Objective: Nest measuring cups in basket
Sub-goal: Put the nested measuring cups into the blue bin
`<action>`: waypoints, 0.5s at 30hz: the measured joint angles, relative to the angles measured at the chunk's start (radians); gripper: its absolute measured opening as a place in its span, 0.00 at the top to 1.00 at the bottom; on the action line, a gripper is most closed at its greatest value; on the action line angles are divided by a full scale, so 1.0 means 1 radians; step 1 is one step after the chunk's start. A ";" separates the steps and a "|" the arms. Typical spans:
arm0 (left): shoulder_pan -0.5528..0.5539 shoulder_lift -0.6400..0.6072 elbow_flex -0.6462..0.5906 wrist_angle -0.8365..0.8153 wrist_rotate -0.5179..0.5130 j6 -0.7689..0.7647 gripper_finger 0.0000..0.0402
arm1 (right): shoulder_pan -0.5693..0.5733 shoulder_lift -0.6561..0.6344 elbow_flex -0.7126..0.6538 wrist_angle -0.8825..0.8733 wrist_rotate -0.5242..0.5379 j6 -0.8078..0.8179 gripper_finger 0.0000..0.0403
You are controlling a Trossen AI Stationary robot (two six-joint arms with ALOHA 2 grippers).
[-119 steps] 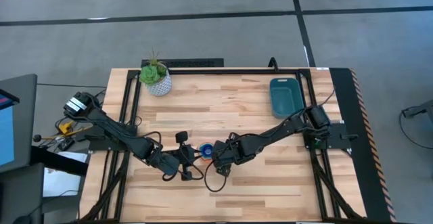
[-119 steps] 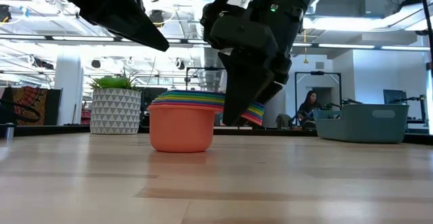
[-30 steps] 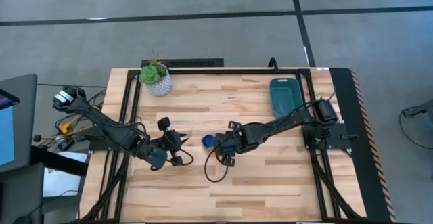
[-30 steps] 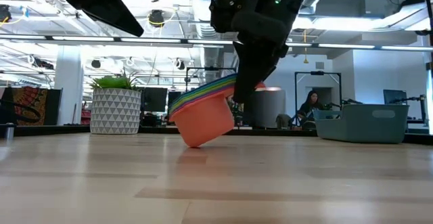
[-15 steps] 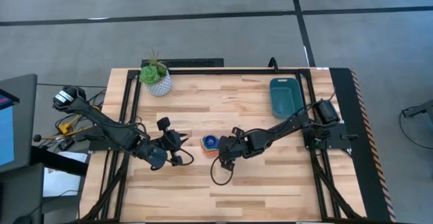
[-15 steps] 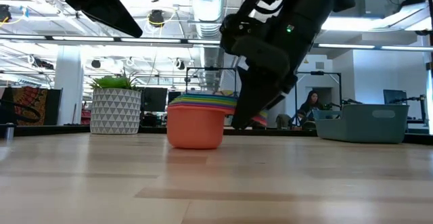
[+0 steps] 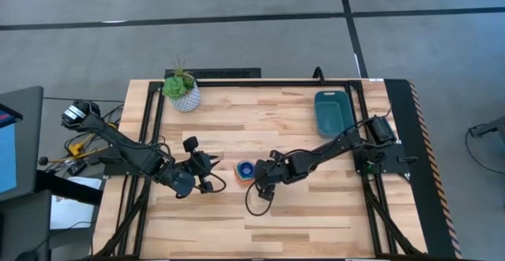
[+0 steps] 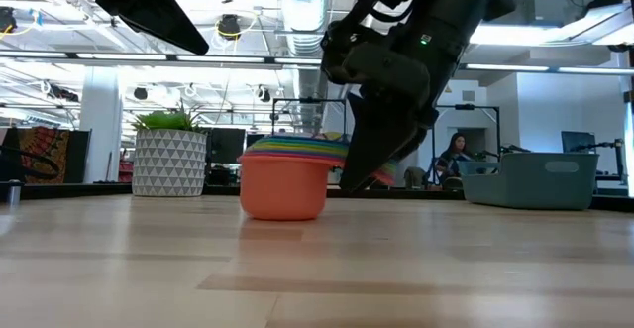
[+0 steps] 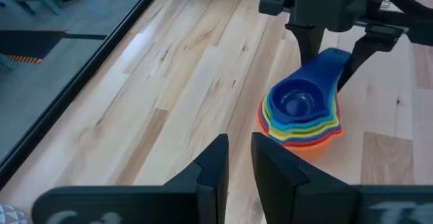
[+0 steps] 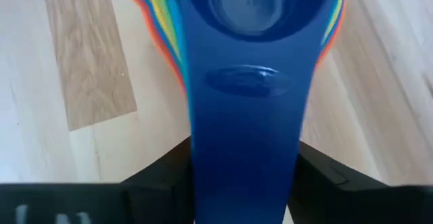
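The measuring cups (image 7: pixel 246 170) are nested in one rainbow stack, orange outermost and blue innermost, standing by the flat base on the table (image 8: pixel 283 179). Their handles fan out toward my right gripper (image 7: pixel 260 176), which is opening around them just to the stack's right. My left gripper (image 7: pixel 207 173) hangs a short way to the stack's left, above the table, shut and holding nothing. The dark teal basket (image 7: pixel 333 111) rests on the table near the far right corner, with nothing visible in it. My right gripper (image 10: pixel 245 163) has the stacked handles (image 10: pixel 245 116) between its two fingers (image 10: pixel 162 166), one on each long side. It comes slanting down from the table's right (image 8: pixel 362 174), the fingers lying along the handles. The stack stands upright on the table.
A white patterned pot with a green plant (image 7: pixel 183 91) stands at the far left corner. Black frame rails run along the table's left and right edges. Bare wood lies between the stack and the basket (image 8: pixel 535 179). A person sits far off in the room.
A second ago the stack hung tilted from my right gripper, only its lower edge near the table. It has come down and now stands flat on its base. My right gripper has moved down and slightly toward the near edge, still on the handles.
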 joint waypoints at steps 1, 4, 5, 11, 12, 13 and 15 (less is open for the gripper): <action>0.000 0.000 0.000 0.000 0.000 0.000 0.86 | -0.002 0.000 0.000 0.000 -0.010 0.000 0.48; 0.000 0.000 0.000 0.000 0.000 0.000 0.86 | -0.007 0.000 0.000 0.000 -0.018 0.000 0.43; 0.000 0.000 0.000 0.000 0.000 0.000 0.86 | -0.007 -0.001 0.000 0.000 -0.020 -0.001 0.42; 0.000 0.000 0.000 -0.004 0.001 0.000 0.86 | -0.008 -0.038 0.000 -0.007 -0.023 -0.009 0.39; 0.000 0.000 0.000 -0.006 0.001 0.000 0.86 | -0.010 -0.046 0.000 -0.006 -0.023 -0.012 0.39; 0.000 0.000 0.000 -0.008 0.001 0.000 0.86 | -0.013 -0.055 0.001 -0.006 -0.024 -0.017 0.39; 0.000 0.000 0.000 -0.008 0.001 0.000 0.86 | -0.019 -0.063 0.001 -0.013 -0.024 -0.027 0.40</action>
